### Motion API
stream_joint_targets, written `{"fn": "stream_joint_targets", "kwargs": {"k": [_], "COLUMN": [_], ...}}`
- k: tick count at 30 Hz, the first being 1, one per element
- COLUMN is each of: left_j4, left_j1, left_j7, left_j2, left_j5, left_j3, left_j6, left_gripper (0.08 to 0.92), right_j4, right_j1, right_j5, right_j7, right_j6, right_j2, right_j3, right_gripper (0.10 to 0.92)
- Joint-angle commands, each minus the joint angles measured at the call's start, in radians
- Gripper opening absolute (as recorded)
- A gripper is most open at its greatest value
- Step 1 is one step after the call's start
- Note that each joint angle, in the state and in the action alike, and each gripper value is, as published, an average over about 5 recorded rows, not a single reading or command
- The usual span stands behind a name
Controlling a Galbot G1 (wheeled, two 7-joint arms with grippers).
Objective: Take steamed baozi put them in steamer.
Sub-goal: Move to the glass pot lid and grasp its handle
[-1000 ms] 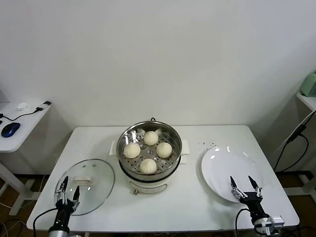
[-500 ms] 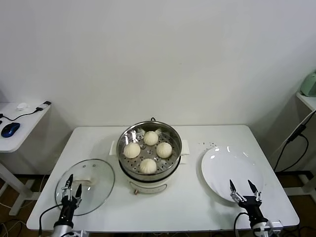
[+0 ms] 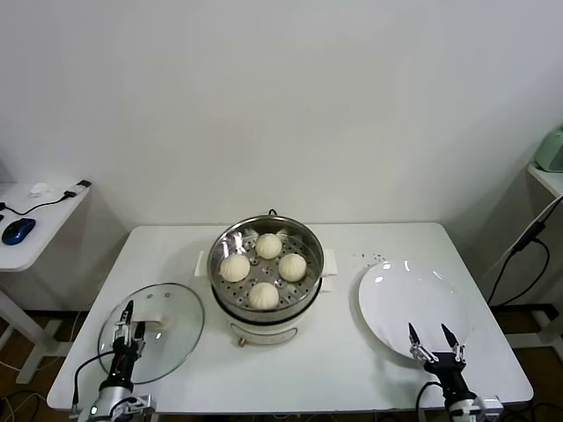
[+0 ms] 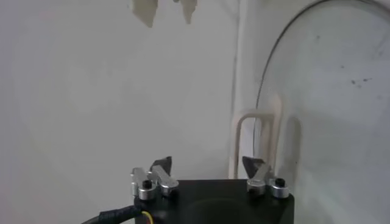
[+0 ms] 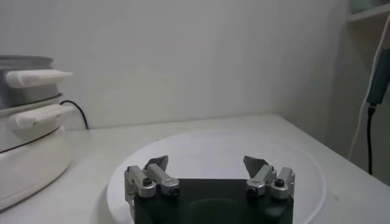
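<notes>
Baozi, all four, sit inside the steamer; the plate is bare, job not done yet. Left gripper and right gripper hang open, empty.

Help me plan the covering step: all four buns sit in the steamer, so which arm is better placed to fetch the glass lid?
Left. The left gripper hangs right over the glass lid; the right gripper is at the white plate, across the steamer.

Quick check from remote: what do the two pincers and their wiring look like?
Both alike: left pincer and right pincer have dark pointed tips on silver metal finger links with small screws, mounted on a black block. A black cable with coloured wires runs from the left one.
</notes>
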Motion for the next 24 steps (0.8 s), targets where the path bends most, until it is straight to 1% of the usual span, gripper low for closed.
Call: {"fn": "stream_joint_targets", "kwargs": {"k": [1, 12, 19, 21, 24], "left_j4": [0.009, 0.067, 0.082, 0.079, 0.058], "left_j1": [-0.021, -0.028, -0.044, -0.043, -0.033], "left_j7": [0.000, -0.001, -0.025, -0.028, -0.028], "left_j2": [-0.002, -0.003, -0.017, -0.018, -0.018], "left_j5": [0.006, 0.043, 0.059, 0.063, 0.065], "left_j3": [0.000, 0.009, 0.006, 0.005, 0.001], "left_j6": [0.005, 0.001, 0.010, 0.010, 0.011], "left_gripper": [0.692, 0.372, 0.176, 0.143, 0.136], "right_j4": [-0.004, -0.003, 0.002, 0.006, 0.012], "right_j1": [0.000, -0.002, -0.007, -0.007, -0.009], "right_j5": [-0.005, -0.006, -0.005, -0.005, -0.006], "right_j7": [-0.002, -0.002, -0.001, -0.001, -0.001], "right_j6": [-0.003, -0.005, -0.004, -0.005, -0.006], "right_j2": [0.003, 0.007, 0.009, 0.010, 0.011], "right_j3": [-0.003, -0.002, 0.000, 0.001, 0.002], "right_gripper": [0.823, 0.823, 0.823, 0.823, 0.823]}}
